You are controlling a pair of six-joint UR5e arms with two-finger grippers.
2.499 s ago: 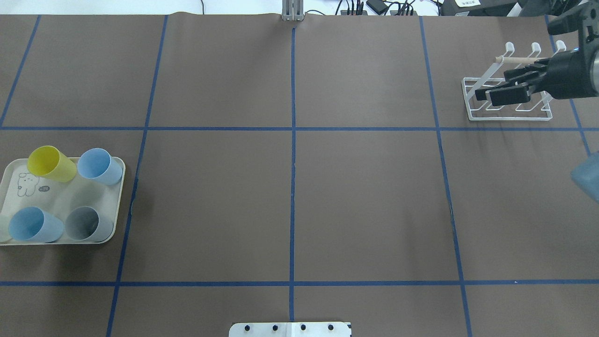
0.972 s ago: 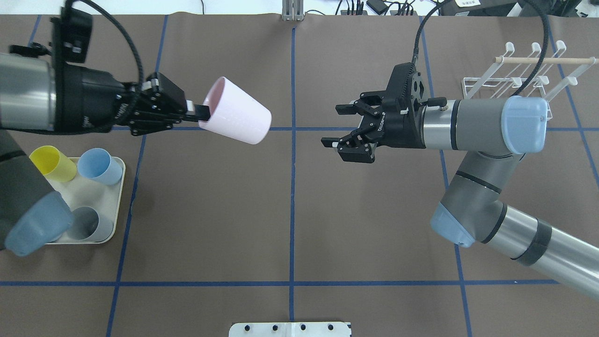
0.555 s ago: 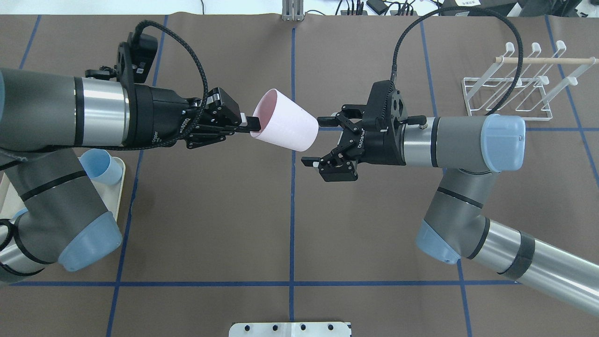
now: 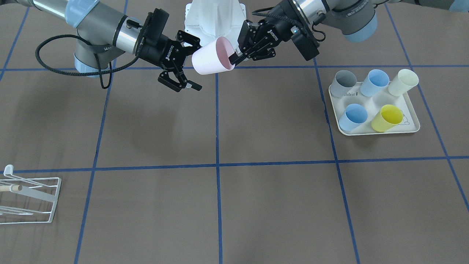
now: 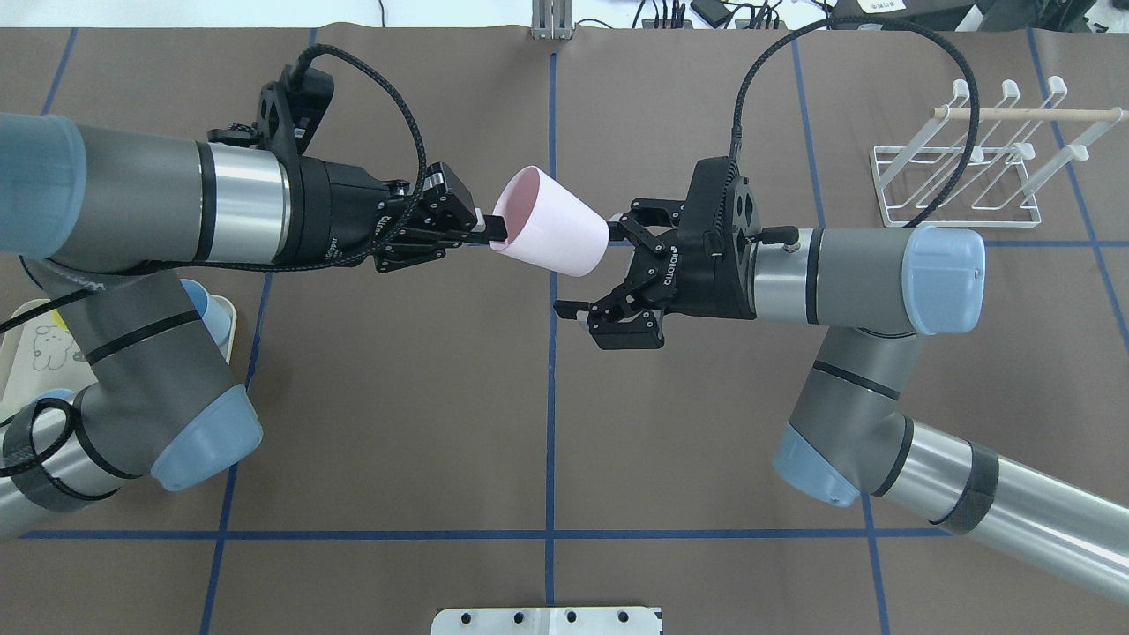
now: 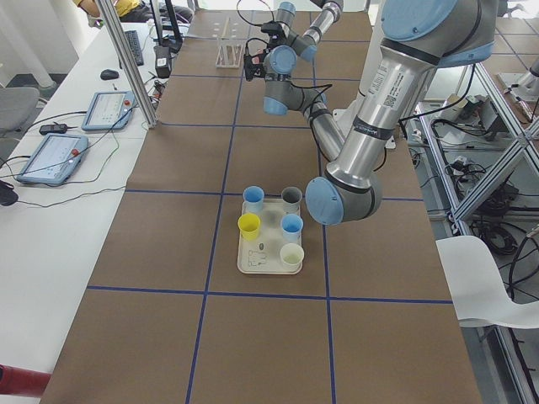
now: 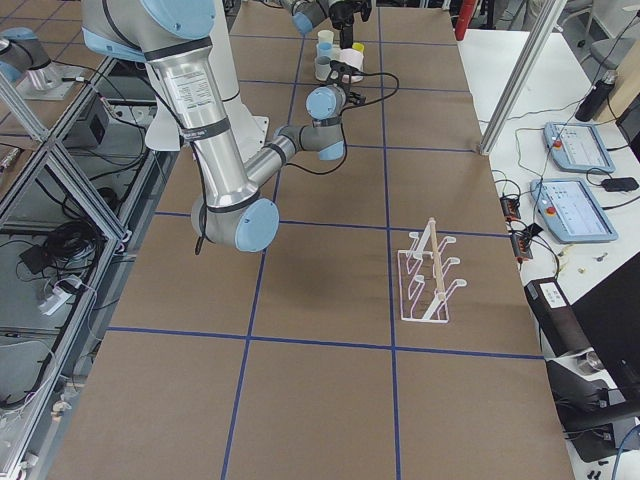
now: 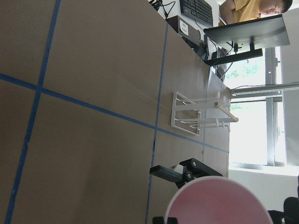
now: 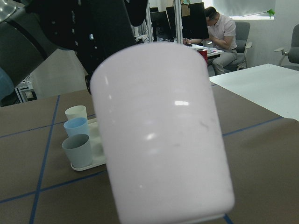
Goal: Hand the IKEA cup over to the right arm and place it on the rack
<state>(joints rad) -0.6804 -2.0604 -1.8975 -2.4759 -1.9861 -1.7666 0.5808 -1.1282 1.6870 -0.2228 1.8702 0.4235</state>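
Distance between the two hands has shrunk in the last moment: the left hand has carried the pink cup on toward 3 o'clock in the overhead view, and the right hand has come in toward 9 o'clock. The cup's base now sits at the mouth of the right hand's spread fingers. We judge the hand-over is close but not yet made: the left hand pinches the cup's rim, one finger inside, while the right hand is wide open and grips nothing. Both hands slant downward, wrists facing each other above the middle of the desk, with the cup aloft and tilted, mouth toward 9 o'clock. The rack stands at 2 o'clock, well apart, holding no cup.
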